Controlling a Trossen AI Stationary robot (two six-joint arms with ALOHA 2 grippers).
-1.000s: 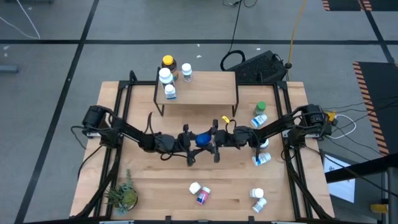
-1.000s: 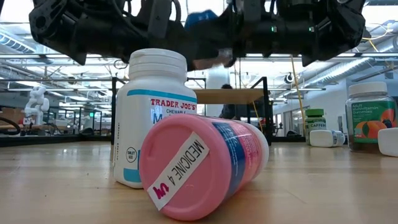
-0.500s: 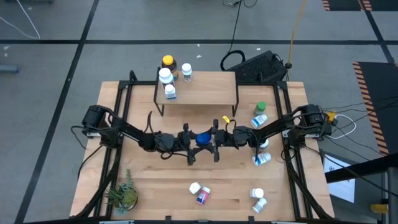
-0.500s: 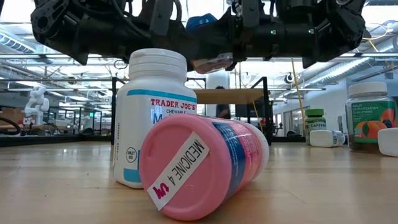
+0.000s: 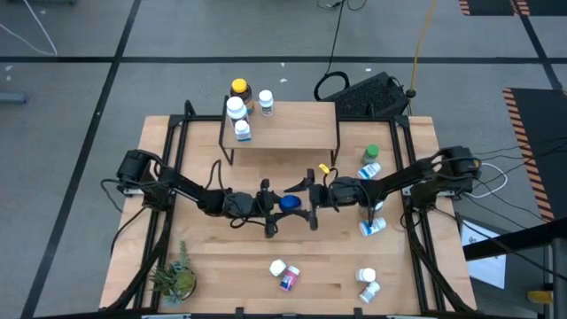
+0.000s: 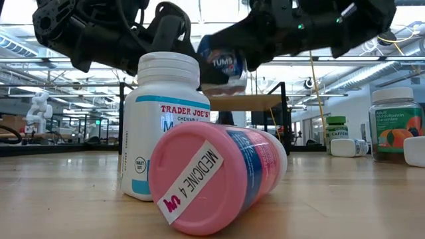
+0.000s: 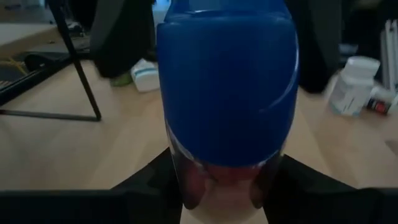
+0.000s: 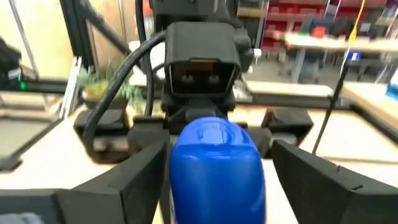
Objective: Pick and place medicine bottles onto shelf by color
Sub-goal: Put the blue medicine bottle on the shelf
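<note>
A blue bottle [image 5: 289, 203] with a "TUMS" label [image 6: 222, 63] hangs in the air over the table's middle, between my two grippers. My left gripper [image 5: 275, 205] is shut on it. My right gripper [image 5: 302, 201] is open, with one finger on either side of the bottle's blue end [image 8: 214, 155], touching nothing. The shelf [image 5: 292, 124] stands at the far middle. Several bottles are at its left end: one amber, yellow-capped [image 5: 239, 89], and white ones [image 5: 236, 108]. My left gripper pinches the blue bottle between its two fingers [image 7: 152, 183] at the clear end [image 7: 217, 186], opposite the blue end. The fingers come level from the table's left and lie across the bottle. The bottle is lifted clear, its blue end [image 7: 227, 81] pointing up.
A white bottle [image 6: 166, 126] stands near the front, with a pink bottle [image 6: 212, 176] lying beside it. A green-capped bottle [image 5: 370, 154] and white ones [image 5: 372, 226] are on the right, two more [image 5: 367, 283] at the near right. A potted plant [image 5: 175, 279] stands at the near left.
My right gripper has turned about its wrist beside the blue bottle, and its arm has shifted a little toward the table's right edge. In the low view the bottle has turned and come lower, so its label now shows.
</note>
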